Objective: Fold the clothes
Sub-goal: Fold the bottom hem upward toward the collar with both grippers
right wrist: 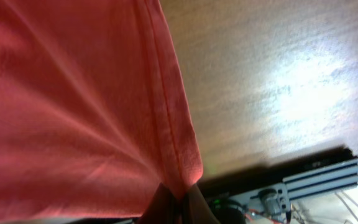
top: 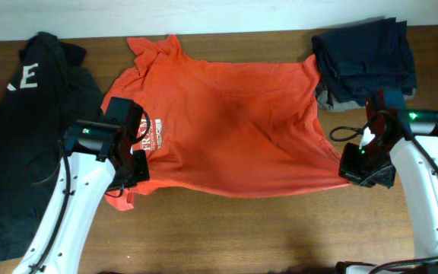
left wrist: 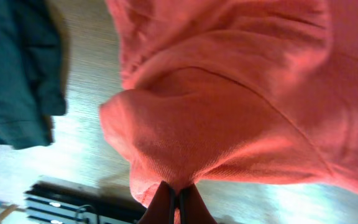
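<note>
Counts, overhead view.
- Orange-red T-shirt (top: 234, 129): one, centre of frame. White print block (top: 159, 134) on it: one, at its left side.
- Black garment (top: 21, 144): one, far left.
- Dark navy folded pile (top: 363, 53): one, upper right; the number of pieces in it cannot be told. Grey fabric (top: 323, 97) shows under its lower left edge: one bit.
- White robot arms: two, left arm (top: 71, 205) and right arm (top: 424, 190).
- Grippers: two, left gripper (left wrist: 179, 202) and right gripper (right wrist: 178, 205).
- Wooden table (top: 265, 236): one.
</note>
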`<action>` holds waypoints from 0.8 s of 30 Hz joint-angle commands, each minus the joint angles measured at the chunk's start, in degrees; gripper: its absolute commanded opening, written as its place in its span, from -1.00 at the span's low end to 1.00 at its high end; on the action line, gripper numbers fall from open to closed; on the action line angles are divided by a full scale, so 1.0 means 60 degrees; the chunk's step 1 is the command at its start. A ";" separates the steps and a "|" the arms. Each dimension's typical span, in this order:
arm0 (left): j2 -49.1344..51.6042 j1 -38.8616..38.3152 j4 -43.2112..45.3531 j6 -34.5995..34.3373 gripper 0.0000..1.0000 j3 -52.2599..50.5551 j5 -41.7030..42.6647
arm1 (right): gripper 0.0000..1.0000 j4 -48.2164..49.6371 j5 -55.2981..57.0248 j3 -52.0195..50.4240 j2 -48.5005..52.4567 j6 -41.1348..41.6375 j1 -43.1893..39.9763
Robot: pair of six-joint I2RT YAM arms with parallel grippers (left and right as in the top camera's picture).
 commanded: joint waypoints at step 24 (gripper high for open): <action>0.1960 0.0062 0.3854 0.0055 -0.99 -0.0149 -0.2047 | -0.93 0.3836 0.0040 0.0138 0.1370 -0.0772 -0.0084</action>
